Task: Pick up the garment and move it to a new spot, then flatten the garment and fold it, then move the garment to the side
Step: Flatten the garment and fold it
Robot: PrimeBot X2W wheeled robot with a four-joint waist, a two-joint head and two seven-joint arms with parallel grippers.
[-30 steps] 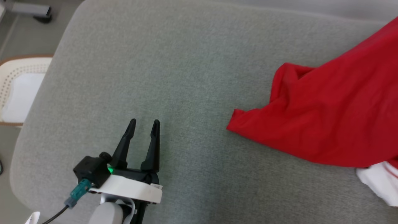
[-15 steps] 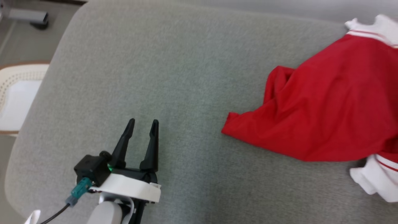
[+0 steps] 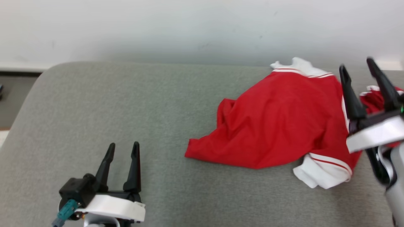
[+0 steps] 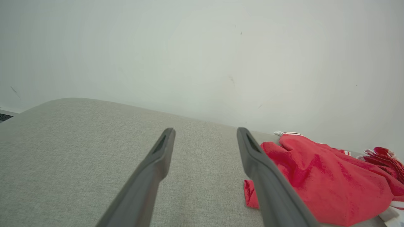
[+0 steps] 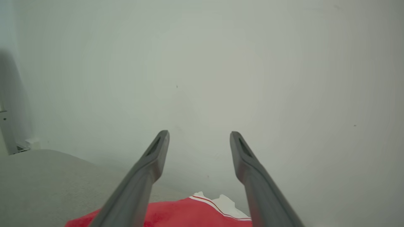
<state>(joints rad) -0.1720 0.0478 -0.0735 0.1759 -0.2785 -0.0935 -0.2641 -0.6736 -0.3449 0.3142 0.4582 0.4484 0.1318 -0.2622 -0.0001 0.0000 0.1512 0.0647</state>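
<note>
The garment (image 3: 277, 126) is a red shirt with white, red-striped cuffs and collar, lying crumpled on the right half of the grey cushioned surface (image 3: 126, 104). Over its right edge hangs my right gripper (image 3: 358, 67), open and empty, fingers pointing up toward the wall. My left gripper (image 3: 123, 145) stands open at the lower left, well apart from the cloth, nothing between its fingers. In the left wrist view the garment (image 4: 322, 179) lies to the right of my left gripper (image 4: 205, 132). The right wrist view shows the garment (image 5: 195, 212) below my open right gripper (image 5: 199, 134).
A pale wall (image 3: 189, 28) runs directly behind the cushion's far edge. The cushion's rounded left corner (image 3: 41, 75) drops to dark floor (image 3: 12, 94). Bare grey fabric stretches between my left gripper and the shirt.
The camera has tilted up and turned right, bringing the wall and my right gripper into view. The shirt, hanging stretched a second ago, now lies slack on the cushion; the right gripper has opened.
</note>
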